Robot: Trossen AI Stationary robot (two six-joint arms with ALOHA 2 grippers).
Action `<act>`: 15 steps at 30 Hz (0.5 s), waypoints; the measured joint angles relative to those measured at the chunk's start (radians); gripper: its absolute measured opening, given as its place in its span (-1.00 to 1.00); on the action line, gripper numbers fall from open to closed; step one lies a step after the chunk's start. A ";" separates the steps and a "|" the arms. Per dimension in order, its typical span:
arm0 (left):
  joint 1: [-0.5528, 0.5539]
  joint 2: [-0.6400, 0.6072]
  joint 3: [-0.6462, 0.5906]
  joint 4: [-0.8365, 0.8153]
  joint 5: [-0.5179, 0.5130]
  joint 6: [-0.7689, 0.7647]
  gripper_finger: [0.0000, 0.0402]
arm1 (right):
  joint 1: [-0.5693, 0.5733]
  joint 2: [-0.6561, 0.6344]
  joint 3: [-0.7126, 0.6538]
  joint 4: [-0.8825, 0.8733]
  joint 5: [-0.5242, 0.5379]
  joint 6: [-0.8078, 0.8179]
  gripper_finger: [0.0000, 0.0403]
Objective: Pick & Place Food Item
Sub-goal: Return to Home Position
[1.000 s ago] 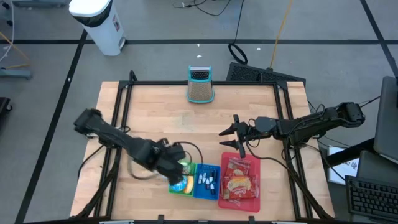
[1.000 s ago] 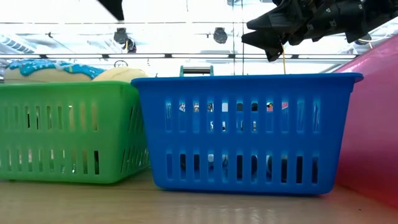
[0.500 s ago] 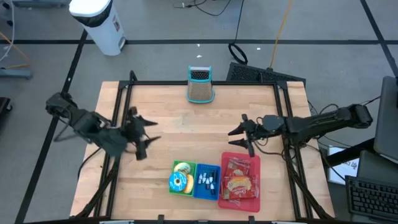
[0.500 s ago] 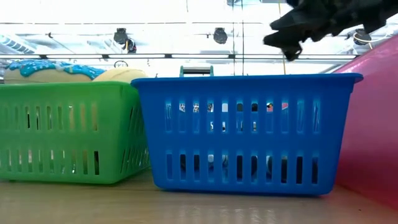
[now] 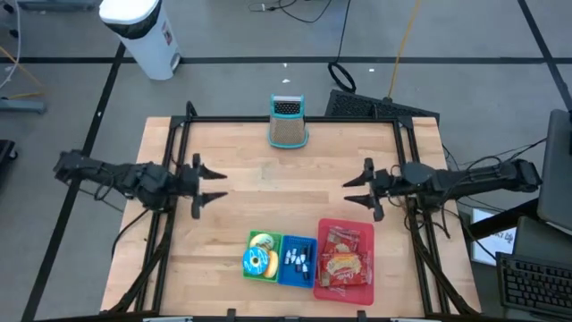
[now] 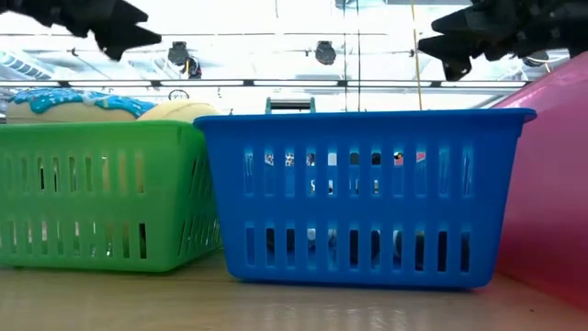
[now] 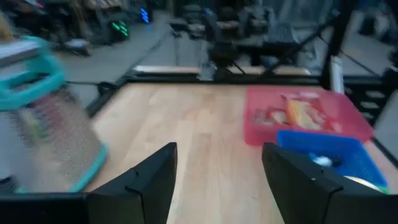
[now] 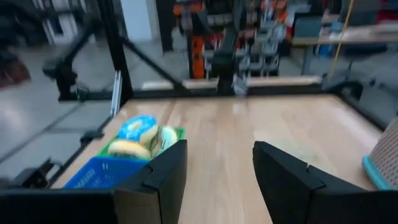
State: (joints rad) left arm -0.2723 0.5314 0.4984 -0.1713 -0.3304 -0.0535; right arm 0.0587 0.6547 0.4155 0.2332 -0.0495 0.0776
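Three baskets stand in a row near the table's front edge: green [image 5: 248, 244], blue [image 5: 310, 243] and red [image 5: 332, 227]. The green one holds a blue-iced donut [image 5: 256, 262] [image 6: 64, 99] and a pale one [image 6: 179, 110]. Small items lie in the blue basket, and snack packs [image 5: 345, 259] fill the red one. My left gripper [image 5: 219, 185] [image 7: 219, 152] hovers open above the table's left middle, pointing level toward the right. Facing it from the right, my right gripper [image 5: 350, 190] [image 8: 219, 149] is open too. Neither has anything between its fingers.
A teal-framed mesh grater [image 5: 288, 122] [image 7: 43, 130] stands at the table's far edge, in the middle. A black frame [image 5: 179, 134] runs along the table's left, right and far sides. Bare wood [image 5: 277, 188] lies between the two grippers.
My left gripper has come up from over the green basket and swung toward the table's left edge and a little farther back, turning from pointing down to level. My right gripper has drawn back toward the table's right edge, staying level. The baskets and their contents have not moved.
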 joint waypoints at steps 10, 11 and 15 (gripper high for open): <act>0.188 -0.344 -0.249 0.024 0.196 0.007 0.18 | -0.013 -0.239 -0.202 0.119 0.025 0.066 -0.15; 0.202 -0.369 -0.274 0.037 0.216 0.001 0.18 | -0.014 -0.259 -0.209 0.115 0.024 0.064 -0.15; 0.244 -0.455 -0.372 0.119 0.280 -0.004 0.18 | -0.014 -0.315 -0.233 0.115 0.023 0.029 -0.15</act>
State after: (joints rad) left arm -0.0282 0.0759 0.1266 -0.0526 -0.0505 -0.0574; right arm 0.0452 0.3395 0.1826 0.3481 -0.0265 0.1071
